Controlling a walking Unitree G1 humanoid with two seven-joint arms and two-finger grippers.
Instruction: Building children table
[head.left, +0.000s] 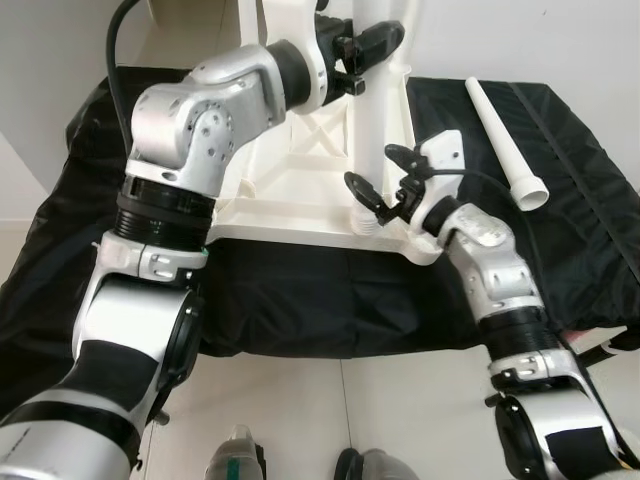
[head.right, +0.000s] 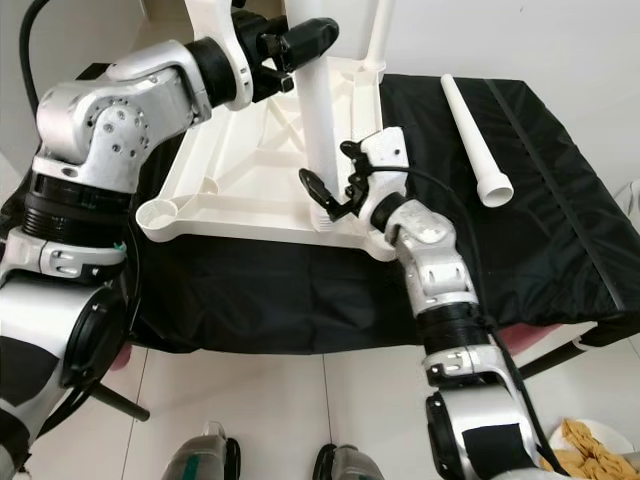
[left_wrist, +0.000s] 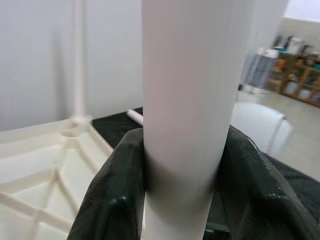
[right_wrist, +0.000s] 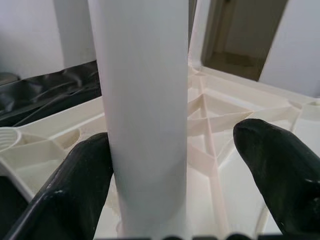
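A white plastic table top (head.right: 250, 165) lies upside down on a black cloth (head.right: 540, 250). A white leg (head.right: 318, 120) is held upright over it, outside the near right corner socket. High on that leg my left gripper (head.right: 300, 40) is shut on it, and the left wrist view shows the fingers (left_wrist: 112, 200) pressed on both sides of the leg (left_wrist: 187, 115). My right gripper (head.right: 332, 170) is open around the leg's base. One of its fingers (right_wrist: 75, 185) touches the leg (right_wrist: 145, 115), while the other stands apart.
A loose white leg (head.right: 475, 130) lies on the cloth to the right. Another leg (head.right: 380, 30) stands at the far corner. The near left corner socket (head.right: 160, 212) is empty. The cloth's front edge hangs above the white tiled floor by my feet.
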